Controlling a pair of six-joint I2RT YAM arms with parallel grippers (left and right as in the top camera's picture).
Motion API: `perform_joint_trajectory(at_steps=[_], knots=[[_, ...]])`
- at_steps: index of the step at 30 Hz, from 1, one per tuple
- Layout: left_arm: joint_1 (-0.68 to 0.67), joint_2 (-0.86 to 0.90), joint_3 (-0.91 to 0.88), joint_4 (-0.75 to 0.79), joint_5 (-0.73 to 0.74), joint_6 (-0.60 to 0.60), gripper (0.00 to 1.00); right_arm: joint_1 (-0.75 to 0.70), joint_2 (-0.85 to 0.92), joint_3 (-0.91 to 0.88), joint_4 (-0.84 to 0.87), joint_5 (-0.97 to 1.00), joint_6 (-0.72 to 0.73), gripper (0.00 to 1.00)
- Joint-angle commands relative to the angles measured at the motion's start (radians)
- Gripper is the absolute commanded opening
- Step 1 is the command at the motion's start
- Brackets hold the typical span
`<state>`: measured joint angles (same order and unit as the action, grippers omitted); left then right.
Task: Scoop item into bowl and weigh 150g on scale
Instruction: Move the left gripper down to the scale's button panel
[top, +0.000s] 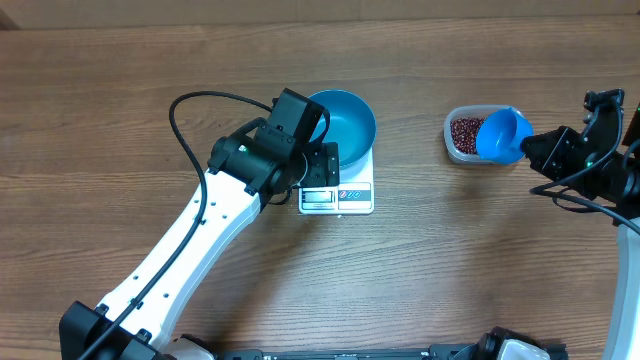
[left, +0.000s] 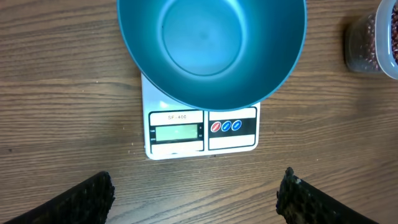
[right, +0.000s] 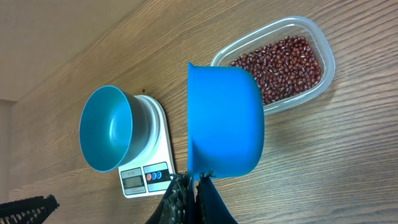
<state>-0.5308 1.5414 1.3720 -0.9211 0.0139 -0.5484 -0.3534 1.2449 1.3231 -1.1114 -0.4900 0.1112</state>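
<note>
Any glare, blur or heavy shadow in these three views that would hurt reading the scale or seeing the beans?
Overhead: even light, sharp, but the scale display is too small to read. Left wrist: crisp, mild sheen inside the bowl, no glare on the display. Right wrist: scene appears tilted, the scoop fills the centre, beans distinct.

Empty blue bowl (top: 346, 118) on white scale (top: 338, 196), beans (top: 464, 131) (red-brown) in clear tub (right: 328, 68)

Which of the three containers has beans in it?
The clear tub by the right pincer; the bowl on the scale and the held scoop are empty.
</note>
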Motion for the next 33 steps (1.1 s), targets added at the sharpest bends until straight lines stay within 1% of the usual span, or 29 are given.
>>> perform_joint_trajectory(at_steps=[1,7,13,14,15,18,22,25,26,28,29,30,31,32,33], knots=[[-0.006,0.002,0.02,0.005,-0.014,-0.016,0.87,-0.005,0.001,0.033,0.006,0.0,-0.008,0.04],[-0.027,0.008,0.02,0.009,-0.015,-0.014,0.84,-0.005,0.001,0.033,0.006,0.0,-0.008,0.04],[-0.105,0.008,0.019,0.038,-0.024,-0.013,0.83,-0.005,0.001,0.033,0.006,0.0,-0.008,0.04],[-0.119,0.011,0.018,0.037,-0.026,-0.013,0.81,-0.005,0.001,0.033,0.006,0.0,-0.008,0.04],[-0.133,0.016,0.016,0.037,-0.026,-0.013,0.77,-0.005,0.001,0.033,0.007,0.0,-0.008,0.04],[-0.164,0.047,0.016,0.038,-0.024,-0.013,0.72,-0.005,0.001,0.033,0.01,0.0,-0.008,0.04],[-0.219,0.104,0.016,0.036,-0.025,-0.013,0.72,-0.005,0.001,0.033,0.008,0.004,-0.009,0.04],[-0.249,0.151,0.016,0.039,-0.026,-0.008,0.7,-0.005,0.001,0.033,0.006,0.004,-0.009,0.04],[-0.251,0.16,0.016,0.039,-0.026,-0.006,0.67,-0.005,0.001,0.033,0.006,0.004,-0.009,0.04],[-0.251,0.185,0.016,0.039,-0.031,-0.005,0.56,-0.005,0.001,0.033,0.006,0.004,-0.009,0.04],[-0.251,0.201,0.016,0.039,-0.049,-0.005,0.43,-0.005,0.001,0.033,0.007,0.004,-0.009,0.04],[-0.251,0.208,0.016,0.039,-0.058,-0.004,0.38,-0.005,0.001,0.033,0.008,0.004,-0.009,0.04],[-0.251,0.224,0.016,0.039,-0.076,0.005,0.25,-0.005,0.001,0.033,0.011,0.004,-0.009,0.04],[-0.251,0.233,0.016,0.04,-0.077,0.016,0.2,-0.005,0.001,0.033,0.013,0.004,-0.009,0.04],[-0.251,0.249,0.016,0.043,-0.078,0.033,0.11,-0.005,0.001,0.033,0.014,0.004,-0.008,0.04]])
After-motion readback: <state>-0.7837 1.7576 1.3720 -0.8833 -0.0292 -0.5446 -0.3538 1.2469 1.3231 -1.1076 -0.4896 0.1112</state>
